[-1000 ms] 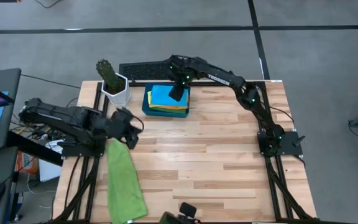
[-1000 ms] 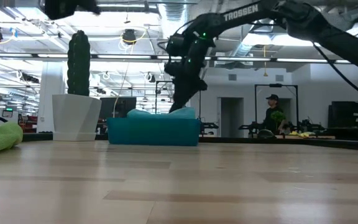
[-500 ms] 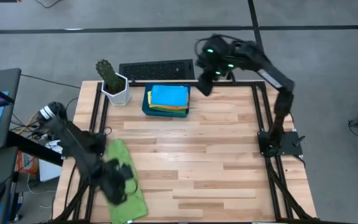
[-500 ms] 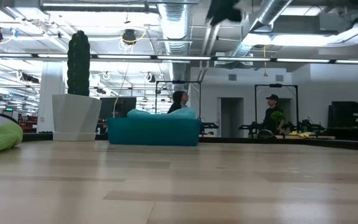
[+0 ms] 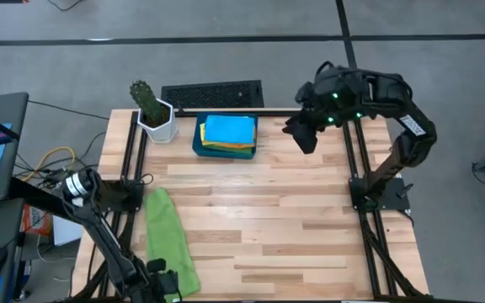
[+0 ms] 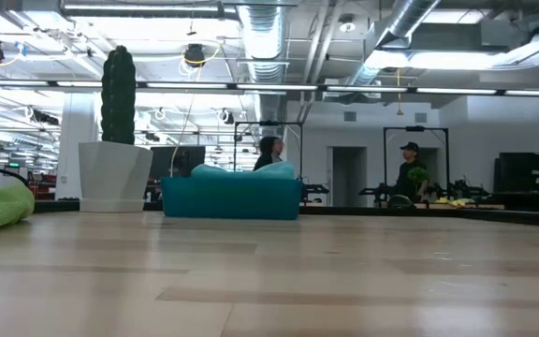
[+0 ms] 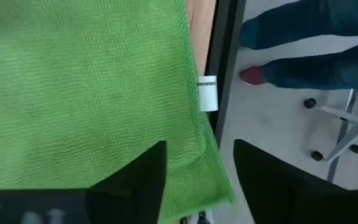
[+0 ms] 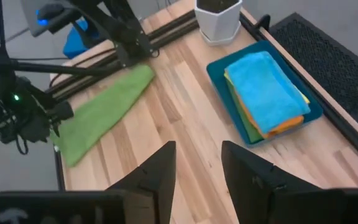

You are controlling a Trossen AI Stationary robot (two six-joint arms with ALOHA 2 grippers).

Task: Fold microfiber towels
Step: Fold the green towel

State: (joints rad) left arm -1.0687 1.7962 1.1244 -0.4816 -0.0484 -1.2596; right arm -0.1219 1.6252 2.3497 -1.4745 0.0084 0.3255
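Your left gripper (image 7: 194,180) sits open over the green towel's (image 5: 168,242) near corner to pinch it, right gripper (image 8: 197,165) parked empty, part-open high over bare table to the right of the stacked tray (image 5: 197,145).

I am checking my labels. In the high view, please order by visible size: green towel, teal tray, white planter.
1. green towel, largest
2. teal tray, with folded towels inside
3. white planter, smallest

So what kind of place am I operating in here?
Probably a robotics lab or workshop: exposed ceiling ducts overhead, other equipment frames with a person standing among them, and a wooden table on a bare grey floor.
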